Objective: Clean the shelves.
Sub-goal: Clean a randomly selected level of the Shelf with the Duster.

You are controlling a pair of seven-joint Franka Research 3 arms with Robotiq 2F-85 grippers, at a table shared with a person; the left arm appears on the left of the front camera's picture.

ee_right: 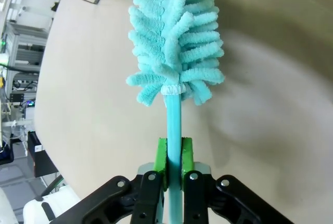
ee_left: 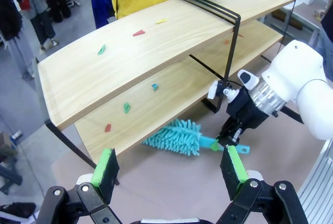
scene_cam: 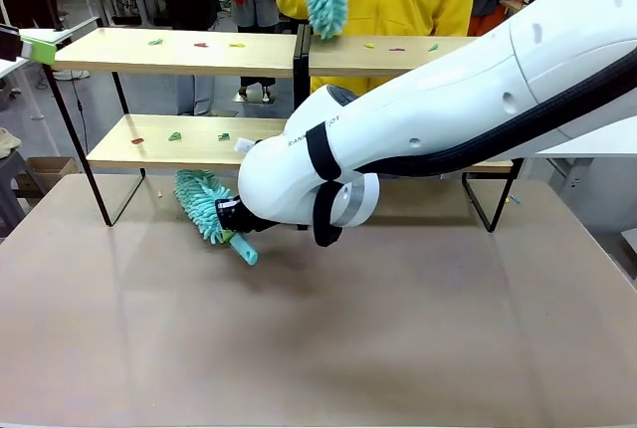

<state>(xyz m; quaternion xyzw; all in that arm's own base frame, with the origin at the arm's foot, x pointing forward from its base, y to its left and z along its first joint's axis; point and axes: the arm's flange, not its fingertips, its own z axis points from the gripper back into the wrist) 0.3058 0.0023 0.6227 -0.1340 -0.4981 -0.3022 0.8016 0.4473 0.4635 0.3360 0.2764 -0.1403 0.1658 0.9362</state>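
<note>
Teal duster (scene_cam: 203, 205) in right gripper (ee_right: 174, 156), coloured scraps (scene_cam: 175, 136) littering both shelves (scene_cam: 199, 56)

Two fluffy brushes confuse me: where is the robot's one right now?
In the front view, the robot's teal duster sits left of centre, low by the tabletop before the lower board of the shelves, its handle pinched in the right arm's fingers.

Wide-spread left pincer (ee_left: 169, 165) faces shelves (ee_left: 130, 57); right pincer (ee_left: 231, 138) clamps duster (ee_left: 177, 136).
</note>
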